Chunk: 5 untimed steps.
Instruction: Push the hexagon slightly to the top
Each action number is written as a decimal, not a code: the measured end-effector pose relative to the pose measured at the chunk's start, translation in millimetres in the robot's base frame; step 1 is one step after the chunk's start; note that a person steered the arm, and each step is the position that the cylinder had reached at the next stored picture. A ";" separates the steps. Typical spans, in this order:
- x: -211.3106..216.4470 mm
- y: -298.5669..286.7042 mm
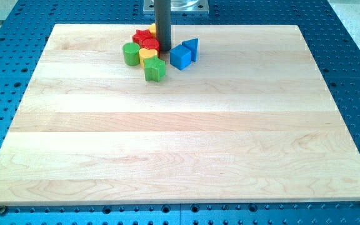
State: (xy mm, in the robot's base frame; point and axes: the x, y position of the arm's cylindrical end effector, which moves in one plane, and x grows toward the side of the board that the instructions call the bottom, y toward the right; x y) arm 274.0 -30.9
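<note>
- Counter (180, 156): wooden board; all blocks clustered near its upper edge, left of centre.
- Nearest: green star-like block (155, 70).
- Behind it: yellow heart (147, 55), touching the green cylinder (130, 54) at its left.
- Right: blue cube (180, 57), blue triangular block (192, 47).
- Farther: red blocks (147, 41).
- My tip (162, 49): in front of the hexagon; no claw fitted, nothing held.
</note>
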 end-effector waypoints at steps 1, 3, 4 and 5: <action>7.3 -4.3; -11.3 -2.7; -20.3 -1.1; -29.6 -6.5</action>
State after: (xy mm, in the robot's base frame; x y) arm 244.4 -37.4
